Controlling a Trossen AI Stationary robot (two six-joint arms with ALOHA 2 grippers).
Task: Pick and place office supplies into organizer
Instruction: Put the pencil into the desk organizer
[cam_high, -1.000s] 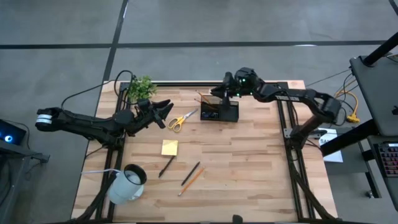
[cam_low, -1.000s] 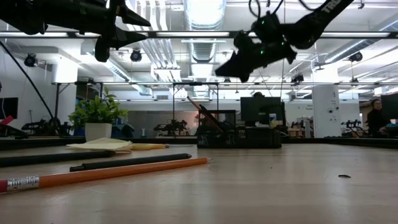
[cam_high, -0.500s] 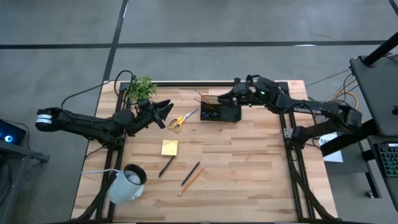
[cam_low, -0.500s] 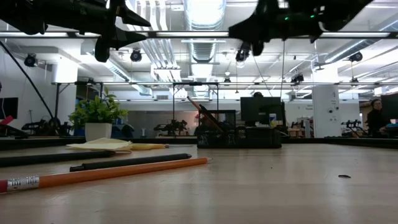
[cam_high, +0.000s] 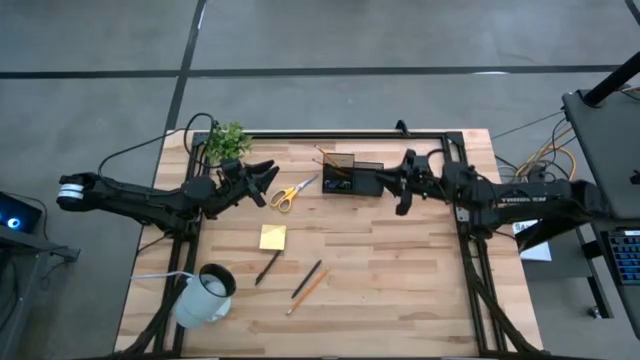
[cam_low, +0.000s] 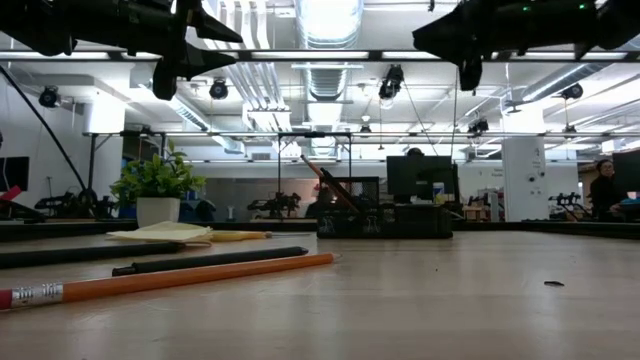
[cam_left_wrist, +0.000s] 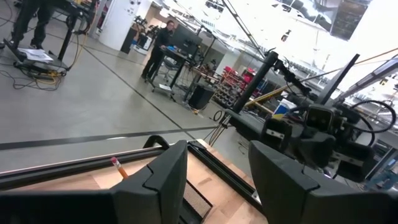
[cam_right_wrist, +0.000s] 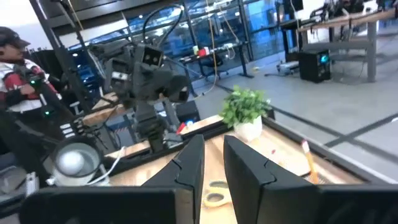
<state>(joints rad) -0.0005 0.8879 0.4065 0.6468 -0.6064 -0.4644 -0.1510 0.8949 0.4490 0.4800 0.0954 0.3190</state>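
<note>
Beside organizer (cam_high: 352, 176), right end effector (cam_high: 398, 186) aloft

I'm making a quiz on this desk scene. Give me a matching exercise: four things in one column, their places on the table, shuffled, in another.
Things:
1. scissors
2. sticky-note pad
3. white lamp
4. green plant

Places, high view:
A. far left corner of the table
B. lying on its side at the near left
C. just left of the organizer
D. mid-table, left of centre, below the scissors

Pairs: 1-C, 2-D, 3-B, 4-A
</note>
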